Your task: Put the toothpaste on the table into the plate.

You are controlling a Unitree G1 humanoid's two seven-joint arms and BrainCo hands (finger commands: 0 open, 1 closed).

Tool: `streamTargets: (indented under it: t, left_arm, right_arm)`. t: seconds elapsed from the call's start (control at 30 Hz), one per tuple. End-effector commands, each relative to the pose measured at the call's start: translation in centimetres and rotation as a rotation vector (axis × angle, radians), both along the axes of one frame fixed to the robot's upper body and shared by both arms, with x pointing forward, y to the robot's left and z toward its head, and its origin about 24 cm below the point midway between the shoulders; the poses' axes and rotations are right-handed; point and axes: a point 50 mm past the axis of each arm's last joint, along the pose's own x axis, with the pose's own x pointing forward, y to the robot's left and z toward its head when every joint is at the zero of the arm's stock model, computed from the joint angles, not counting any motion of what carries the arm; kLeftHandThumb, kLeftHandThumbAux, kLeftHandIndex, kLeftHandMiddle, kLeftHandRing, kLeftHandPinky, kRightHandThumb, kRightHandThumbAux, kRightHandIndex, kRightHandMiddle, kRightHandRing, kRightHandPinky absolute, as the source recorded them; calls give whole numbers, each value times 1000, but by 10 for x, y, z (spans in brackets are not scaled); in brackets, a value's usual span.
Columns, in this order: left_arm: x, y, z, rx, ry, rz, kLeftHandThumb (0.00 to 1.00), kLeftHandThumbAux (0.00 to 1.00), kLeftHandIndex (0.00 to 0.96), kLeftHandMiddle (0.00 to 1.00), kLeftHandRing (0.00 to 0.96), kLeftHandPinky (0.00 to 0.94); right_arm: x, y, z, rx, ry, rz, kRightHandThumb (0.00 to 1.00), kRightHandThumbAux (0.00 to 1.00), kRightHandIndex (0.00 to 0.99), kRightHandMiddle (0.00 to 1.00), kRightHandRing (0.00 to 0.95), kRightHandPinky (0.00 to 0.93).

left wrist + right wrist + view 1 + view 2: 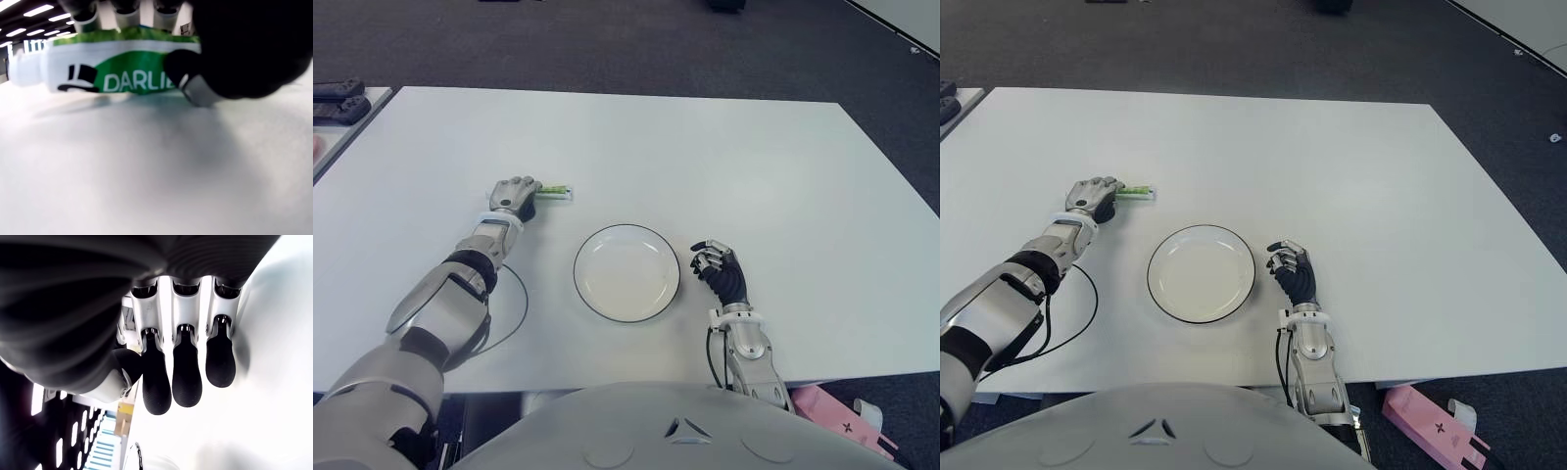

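Observation:
A green and white toothpaste tube (558, 192) lies on the white table (734, 147), up and to the left of the plate. My left hand (516, 196) is on its left and middle part. In the left wrist view the fingers (122, 10) curl over the top of the tube (112, 73) and the thumb (195, 83) presses its side, while the tube still touches the table. The white plate (626, 274) with a dark rim sits near the front edge, with nothing in it. My right hand (717, 269) shows just right of the plate, its fingers (186, 377) loosely bent and holding nothing.
A black cable (517, 304) loops on the table beside my left forearm. Dark objects (337, 98) lie on a second surface at the far left. A pink box (1435, 423) is on the floor at the front right. Dark carpet surrounds the table.

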Motion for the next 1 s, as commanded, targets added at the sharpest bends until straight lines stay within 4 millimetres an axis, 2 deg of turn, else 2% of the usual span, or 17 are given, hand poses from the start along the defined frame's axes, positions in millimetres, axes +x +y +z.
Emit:
streamTargets:
  t: [0.03, 0.43, 0.67, 0.77, 1.0]
  left_arm:
    - [-26, -5, -30, -32, 156, 30, 719, 698, 440, 817, 818, 837]
    - [-20, 2, -20, -276, 24, 214, 717, 701, 443, 839, 837, 832]
    - [6, 8, 18, -462, -206, 240, 719, 703, 443, 847, 845, 866]
    - [8, 8, 22, -486, -234, 237, 720, 703, 442, 852, 849, 873]
    - [9, 0, 44, -673, -388, 186, 720, 704, 442, 871, 864, 879]
  right_arm:
    - [0, 0, -3, -6, 11, 6, 707, 728, 433, 656, 654, 648]
    - [2, 0, -5, -4, 21, 1, 706, 728, 432, 653, 656, 649]
    - [4, 1, -6, 4, 8, 11, 706, 728, 432, 650, 653, 645]
    - [4, 1, -6, 5, 7, 13, 706, 729, 432, 650, 653, 644]
    - [6, 1, -7, 3, 4, 20, 706, 728, 432, 661, 662, 659]
